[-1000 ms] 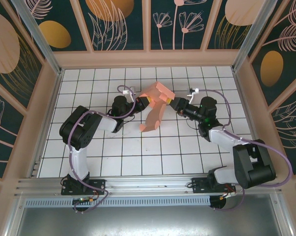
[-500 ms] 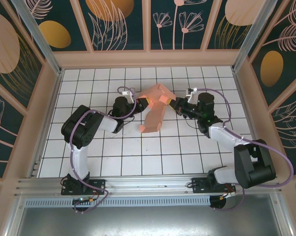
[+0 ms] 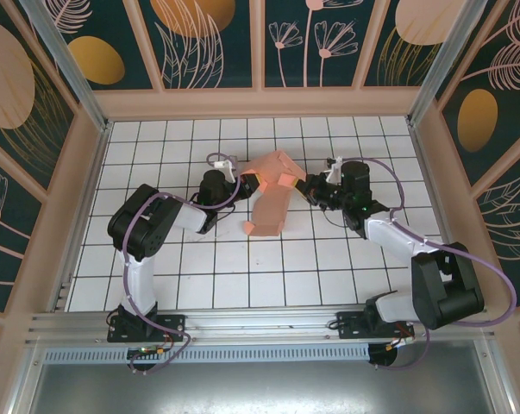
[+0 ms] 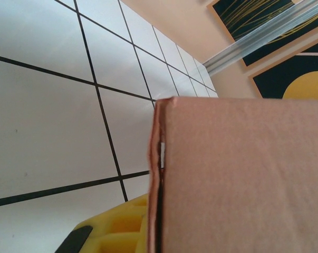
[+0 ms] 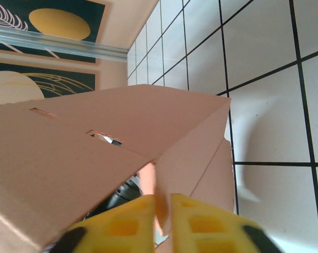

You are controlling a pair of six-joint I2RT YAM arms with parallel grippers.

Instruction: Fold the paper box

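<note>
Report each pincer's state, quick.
Left pincer: shut on the box.
Right pincer: part open, closing on the box.

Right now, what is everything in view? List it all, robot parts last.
paper box: one, salmon pink, mid-table, partly folded, between the grippers
table: one, white tiles with black lines
walls: dark teal panels, gold and pink plant prints, around the table
rail: one, silver, near edge
left arm: one, black and white
right arm: one, black and white
left gripper: yellow pads, shut on the box's left side
right gripper: yellow pads, part open, closing on a flap
</note>
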